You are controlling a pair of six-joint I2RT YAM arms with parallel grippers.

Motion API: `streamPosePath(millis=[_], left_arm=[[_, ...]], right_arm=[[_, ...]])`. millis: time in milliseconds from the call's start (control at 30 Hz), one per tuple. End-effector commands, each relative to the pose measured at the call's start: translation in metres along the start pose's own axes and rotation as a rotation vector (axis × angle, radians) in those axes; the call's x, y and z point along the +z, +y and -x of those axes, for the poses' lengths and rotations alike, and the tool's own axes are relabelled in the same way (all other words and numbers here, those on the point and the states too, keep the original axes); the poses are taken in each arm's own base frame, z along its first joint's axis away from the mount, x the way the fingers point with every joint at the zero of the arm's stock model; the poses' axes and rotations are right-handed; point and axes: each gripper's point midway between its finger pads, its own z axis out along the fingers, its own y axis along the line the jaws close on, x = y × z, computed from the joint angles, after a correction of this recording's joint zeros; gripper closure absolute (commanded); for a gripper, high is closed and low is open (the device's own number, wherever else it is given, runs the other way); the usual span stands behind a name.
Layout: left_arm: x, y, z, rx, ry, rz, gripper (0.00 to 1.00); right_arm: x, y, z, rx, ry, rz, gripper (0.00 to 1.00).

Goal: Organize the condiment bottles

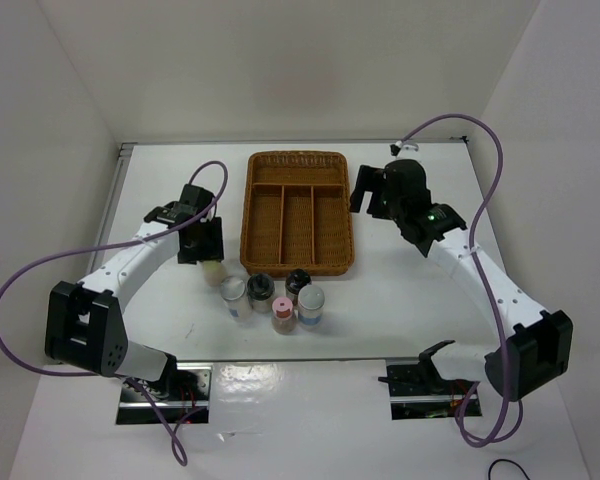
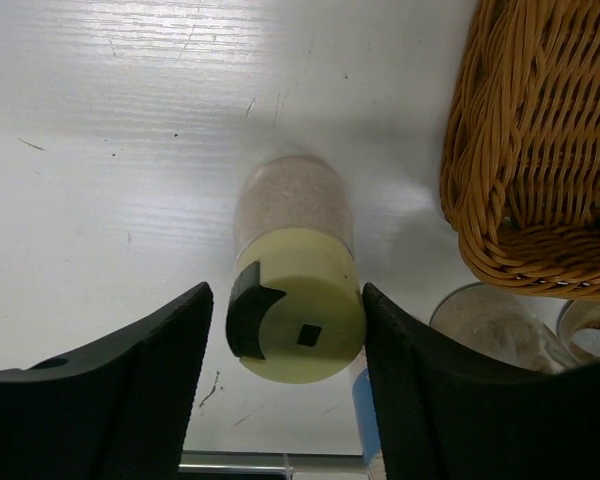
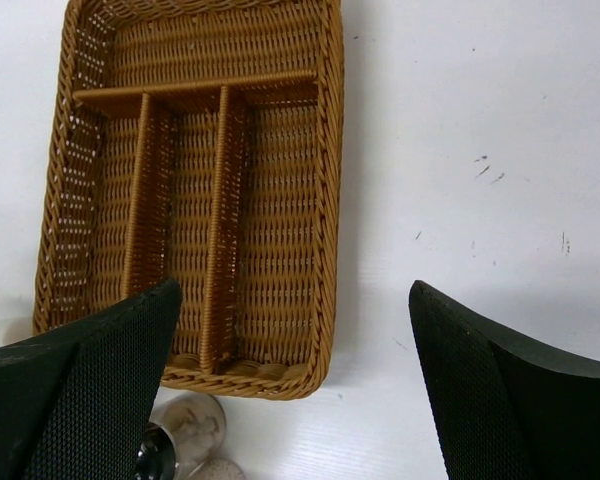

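A cream-capped condiment bottle (image 2: 298, 330) stands upright between the fingers of my left gripper (image 2: 286, 300). The right finger (image 2: 400, 380) touches its cap and the left finger stands a little off it, so the jaws are open around it. In the top view this bottle (image 1: 214, 272) is just left of the other condiment bottles: white-capped (image 1: 233, 292), two black-capped (image 1: 260, 290) (image 1: 298, 282), pink (image 1: 284, 312) and pale grey with a blue label (image 1: 311, 300). My right gripper (image 1: 370, 195) hovers open and empty at the basket's right side.
A wicker basket (image 1: 248, 215) with one cross compartment and three long ones lies behind the bottles, with nothing in it. Its near corner (image 2: 530, 150) is close to my left gripper's right. The right wrist view shows its rim (image 3: 330, 200) and a clear bottle (image 3: 185, 430) below.
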Motion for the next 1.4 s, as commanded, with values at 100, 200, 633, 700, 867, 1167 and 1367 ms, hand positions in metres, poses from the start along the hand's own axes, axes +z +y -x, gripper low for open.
streamPosePath(millis=[100, 200, 633, 700, 867, 1167, 1367], left_arm=[[-0.004, 0.002, 0.003, -0.018, -0.018, 0.017, 0.45], [-0.008, 0.001, 0.011, -0.021, -0.041, 0.018, 0.52], [-0.117, -0.045, 0.164, 0.052, -0.38, -0.104, 0.55], [-0.107, -0.056, 0.175, 0.086, -0.385, -0.119, 0.55], [-0.083, -0.088, 0.192, 0.148, -0.381, -0.174, 0.55], [-0.036, -0.131, 0.197, 0.227, -0.336, -0.223, 0.55], [-0.009, -0.146, 0.205, 0.257, -0.318, -0.229, 0.55]], right_arm=[[-0.001, 0.007, 0.018, -0.019, -0.044, 0.014, 0.02], [0.003, 0.005, 0.012, -0.023, -0.026, 0.006, 0.02], [0.026, 0.013, -0.008, -0.042, 0.026, 0.046, 0.02], [0.032, 0.019, -0.014, -0.062, 0.043, 0.069, 0.02], [0.04, 0.041, -0.02, -0.138, 0.06, 0.131, 0.02], [0.041, 0.065, -0.021, -0.218, 0.052, 0.193, 0.02], [0.047, 0.067, -0.026, -0.211, 0.067, 0.202, 0.02]])
